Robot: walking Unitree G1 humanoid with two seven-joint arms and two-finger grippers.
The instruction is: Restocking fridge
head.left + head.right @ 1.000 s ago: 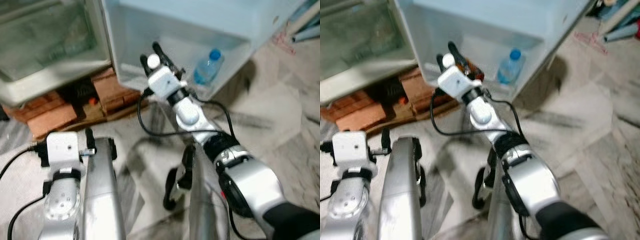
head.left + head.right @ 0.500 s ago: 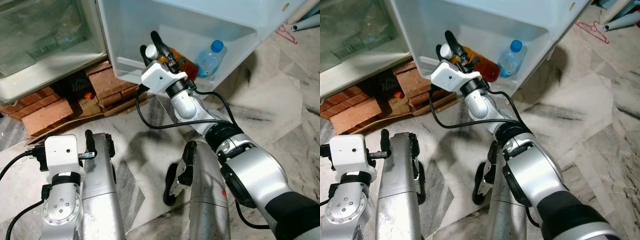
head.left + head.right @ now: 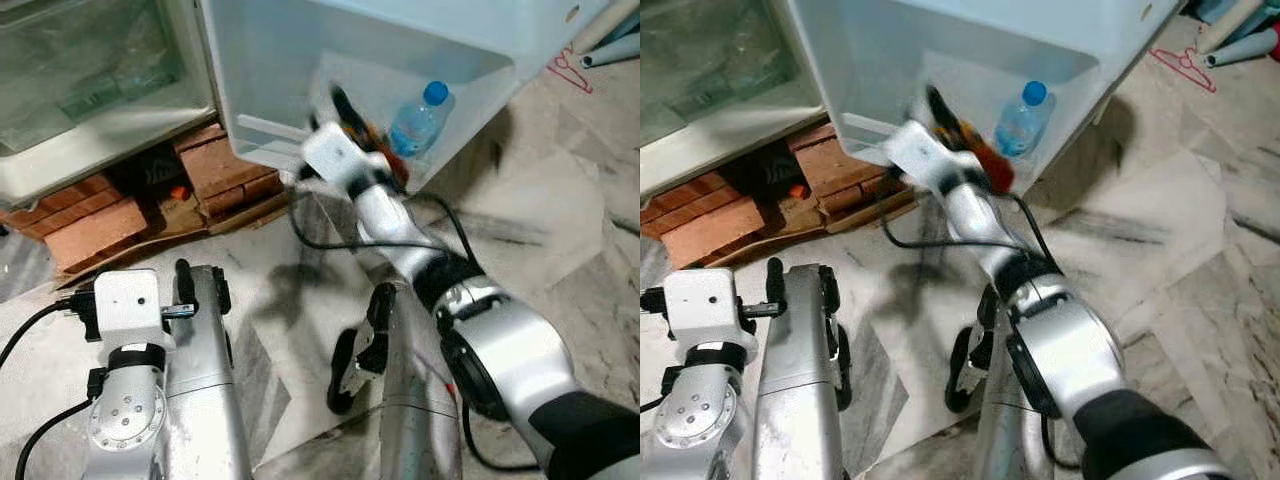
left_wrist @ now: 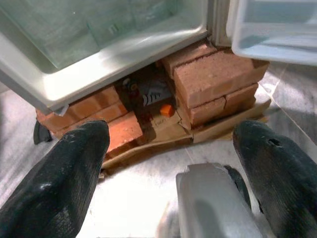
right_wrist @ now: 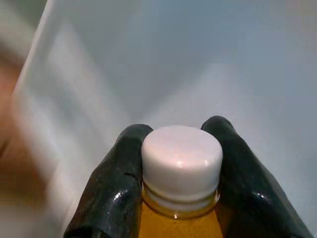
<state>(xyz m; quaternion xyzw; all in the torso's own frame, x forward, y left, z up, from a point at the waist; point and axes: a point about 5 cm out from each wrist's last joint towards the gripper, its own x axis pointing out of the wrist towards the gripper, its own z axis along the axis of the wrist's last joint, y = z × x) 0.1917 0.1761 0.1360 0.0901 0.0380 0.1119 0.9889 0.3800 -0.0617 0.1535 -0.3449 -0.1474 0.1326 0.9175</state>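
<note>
Marble floor (image 3: 560, 210) (grey-veined), brick stack (image 3: 90, 215)

Bricks (image 4: 218, 79), red hanger (image 3: 1180, 62)

The right gripper (image 5: 181, 173) has moved deeper into the white door shelf (image 3: 470, 85) since half a second ago. It still holds the orange bottle (image 5: 178, 218) by the neck, under the white cap (image 5: 181, 161). The bottle has gone with it and now sits closer to the water bottle (image 3: 418, 118) with the blue cap. Before, the gripper was sharp and clear in the head views. Now it looks blurry, because the arm is moving. The bottle is now lower in the shelf than it was.
</note>
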